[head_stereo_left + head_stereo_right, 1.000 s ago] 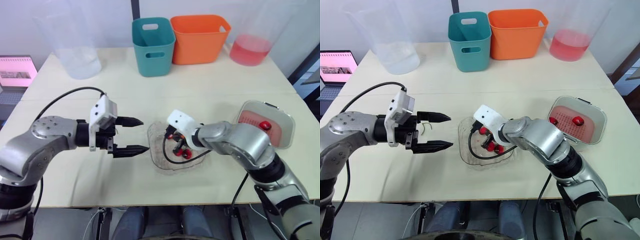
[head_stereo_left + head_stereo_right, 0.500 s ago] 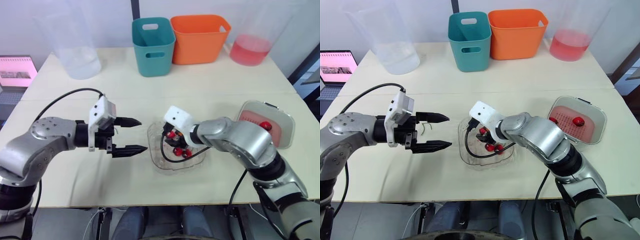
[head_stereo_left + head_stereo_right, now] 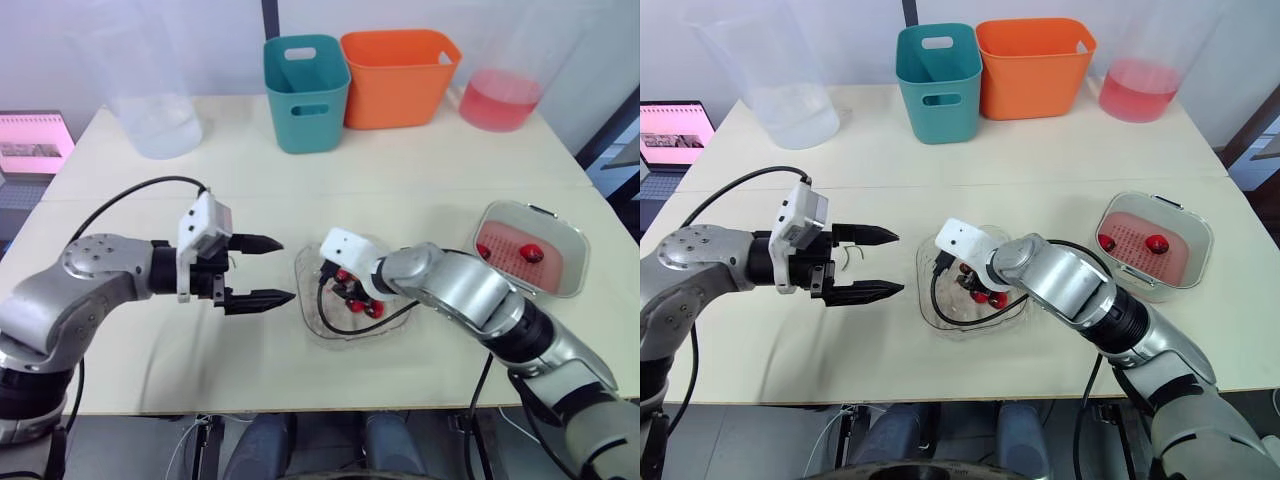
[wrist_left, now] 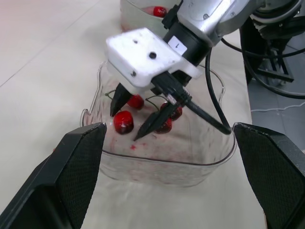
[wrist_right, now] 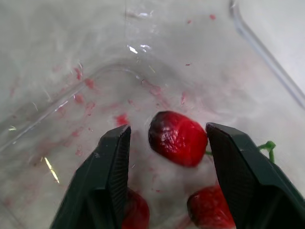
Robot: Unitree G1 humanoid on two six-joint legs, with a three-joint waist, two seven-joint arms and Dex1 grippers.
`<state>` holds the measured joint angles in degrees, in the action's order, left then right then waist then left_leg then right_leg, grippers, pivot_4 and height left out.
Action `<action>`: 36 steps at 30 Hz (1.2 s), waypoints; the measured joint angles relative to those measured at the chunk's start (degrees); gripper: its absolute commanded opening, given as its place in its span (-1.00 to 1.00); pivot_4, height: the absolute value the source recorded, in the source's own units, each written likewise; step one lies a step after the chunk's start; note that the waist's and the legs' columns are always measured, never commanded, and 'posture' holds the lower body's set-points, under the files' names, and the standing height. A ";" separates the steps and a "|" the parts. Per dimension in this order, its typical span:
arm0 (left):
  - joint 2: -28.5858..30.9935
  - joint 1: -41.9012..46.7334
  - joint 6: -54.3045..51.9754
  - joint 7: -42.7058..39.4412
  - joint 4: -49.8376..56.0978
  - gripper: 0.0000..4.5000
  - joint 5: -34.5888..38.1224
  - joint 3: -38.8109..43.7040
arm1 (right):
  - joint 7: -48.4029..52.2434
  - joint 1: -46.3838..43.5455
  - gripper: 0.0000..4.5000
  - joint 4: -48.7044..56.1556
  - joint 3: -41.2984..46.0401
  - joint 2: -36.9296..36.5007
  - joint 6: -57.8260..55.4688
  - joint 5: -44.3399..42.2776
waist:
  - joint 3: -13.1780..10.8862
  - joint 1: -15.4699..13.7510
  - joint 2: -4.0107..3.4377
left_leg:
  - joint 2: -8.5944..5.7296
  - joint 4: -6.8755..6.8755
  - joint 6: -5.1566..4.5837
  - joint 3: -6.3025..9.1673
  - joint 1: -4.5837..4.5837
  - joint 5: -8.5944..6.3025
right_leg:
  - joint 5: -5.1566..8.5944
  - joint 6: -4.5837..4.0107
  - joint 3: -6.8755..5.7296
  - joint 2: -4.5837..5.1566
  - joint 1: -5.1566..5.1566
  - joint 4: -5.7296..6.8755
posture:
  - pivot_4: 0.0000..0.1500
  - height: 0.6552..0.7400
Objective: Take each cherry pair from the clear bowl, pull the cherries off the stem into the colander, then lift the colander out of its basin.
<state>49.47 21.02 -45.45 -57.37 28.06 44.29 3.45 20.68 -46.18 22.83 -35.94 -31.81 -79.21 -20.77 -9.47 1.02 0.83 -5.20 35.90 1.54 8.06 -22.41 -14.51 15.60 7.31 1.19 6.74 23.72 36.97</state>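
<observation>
The clear bowl [image 3: 322, 330] sits at the table's front middle with several red cherries [image 4: 174, 110] on green stems in it. My right gripper [image 5: 167, 134] reaches down into the bowl, open. Its fingers [image 5: 110, 171] stand on either side of one cherry [image 5: 177, 138], with a gap on one side. My left gripper [image 3: 286, 270] hovers open just left of the bowl, holding nothing. The pink colander [image 3: 512, 236] rests in its clear basin [image 3: 578, 262] at the right, with two cherries [image 3: 531, 253] inside.
A teal bin [image 3: 306, 90] and an orange bin [image 3: 400, 75] stand at the back. A clear jug [image 3: 150, 100] is back left, and a container of pink liquid [image 3: 500, 98] back right. A loose green stem [image 3: 847, 257] lies by my left gripper.
My right gripper has shifted slightly left and lower inside the bowl, onto one cherry. The left arm has stayed still.
</observation>
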 measured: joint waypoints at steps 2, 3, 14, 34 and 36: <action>0.00 0.00 0.00 0.10 0.08 1.00 0.00 0.00 | 0.37 -0.04 -0.74 -0.02 -0.05 0.17 0.46 0.48 | 0.00 -0.01 0.00 | 0.00 0.00 0.00 0.00 0.00 0.00 | 0.00 0.00 0.00 0.00 0.00 0.00 | 1.00 1.00; 0.00 -0.01 0.00 0.12 0.10 1.00 0.01 0.00 | 0.64 -0.06 -0.74 0.04 -0.05 0.20 0.47 0.55 | 0.00 -0.03 0.00 | 0.00 0.00 0.00 0.01 0.00 0.00 | 0.00 0.00 0.00 0.00 -0.01 0.00 | 1.00 1.00; 0.01 0.06 0.02 0.04 0.02 1.00 0.00 0.02 | 9.91 -0.43 -0.74 7.19 1.40 -2.49 9.08 0.21 | 0.00 0.00 0.00 | 0.00 0.00 0.00 0.01 0.00 0.00 | 0.00 0.00 -0.02 0.00 -0.01 -0.01 | 1.00 1.00; 7.41 -0.11 2.26 -5.57 -2.71 1.00 -3.09 -0.02 | 18.24 3.03 0.69 6.81 15.55 -7.41 2.60 -3.12 | -0.01 -0.07 -0.01 | 0.01 -0.02 -0.01 0.00 0.00 0.00 | 0.00 -0.01 -0.01 -0.01 0.00 -0.01 | 1.00 1.00; 8.51 -0.24 3.21 -6.96 -3.42 1.00 -4.40 -0.09 | 17.10 2.93 0.69 4.87 15.65 -5.43 0.45 -3.12 | -0.01 -0.07 -0.01 | 0.02 -0.02 -0.01 0.00 0.00 0.00 | 0.00 -0.01 -0.01 0.00 -0.01 -0.02 | 1.00 1.00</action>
<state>57.98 20.78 -42.24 -64.33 24.64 39.89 3.36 37.78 -43.25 27.69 -20.29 -37.24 -78.76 -23.89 -9.48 0.94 0.82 -5.19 35.88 1.54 8.05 -22.41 -14.51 15.60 7.30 1.19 6.74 23.71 36.96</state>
